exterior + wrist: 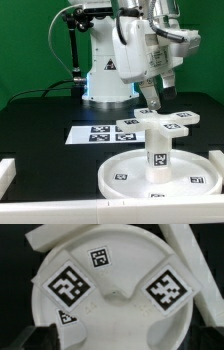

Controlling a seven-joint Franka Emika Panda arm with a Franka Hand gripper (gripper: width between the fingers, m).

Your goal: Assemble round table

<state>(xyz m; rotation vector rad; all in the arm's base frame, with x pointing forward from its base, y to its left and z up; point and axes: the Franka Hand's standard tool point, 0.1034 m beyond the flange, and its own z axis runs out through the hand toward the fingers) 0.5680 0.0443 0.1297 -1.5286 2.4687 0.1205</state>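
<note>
The large round disc (120,181) lies flat at the front of the black table. The short cylinder leg (157,150) stands upright on its middle. The cross-shaped piece (165,121) sits on top of the leg. My gripper (148,104) comes down from behind onto the cross-shaped piece's rear arm. In the wrist view the cross-shaped piece (115,291) fills the picture with its tags. One of its arms fills the whole gap between the two dark fingers (40,338) of my gripper (125,341), which looks shut on it.
The marker board (98,133) lies flat behind the disc, toward the exterior view's left. A white rail (8,175) borders the table at the front left, another (216,160) at the right. The robot's white base (108,70) stands at the back.
</note>
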